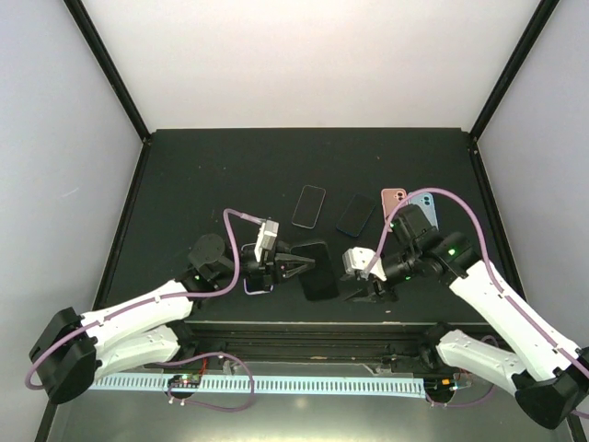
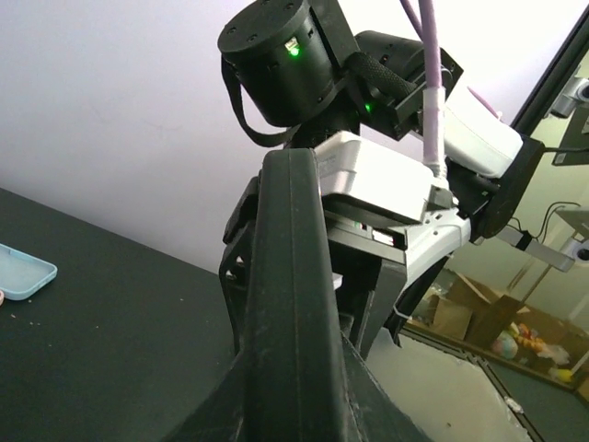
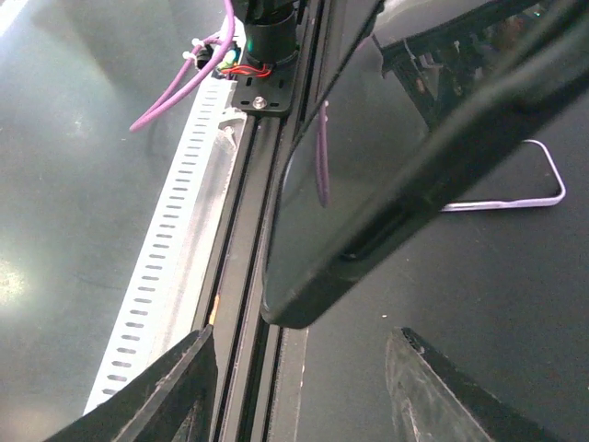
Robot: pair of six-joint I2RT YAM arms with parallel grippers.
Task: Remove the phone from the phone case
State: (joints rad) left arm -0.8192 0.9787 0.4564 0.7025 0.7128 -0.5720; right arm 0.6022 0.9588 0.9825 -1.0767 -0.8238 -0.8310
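Note:
A black phone in its black case is held off the table near the front edge, tilted on its side. My left gripper is shut on its left edge. In the left wrist view the case's edge rises up between my fingers. My right gripper is open just right of the phone. In the right wrist view the cased phone's corner hangs above and between the open fingers, without touching them.
A clear, empty case lies on the mat under the left arm and shows in the right wrist view. Two dark phones, a pink case and a light blue case lie farther back. The table's front rail is close.

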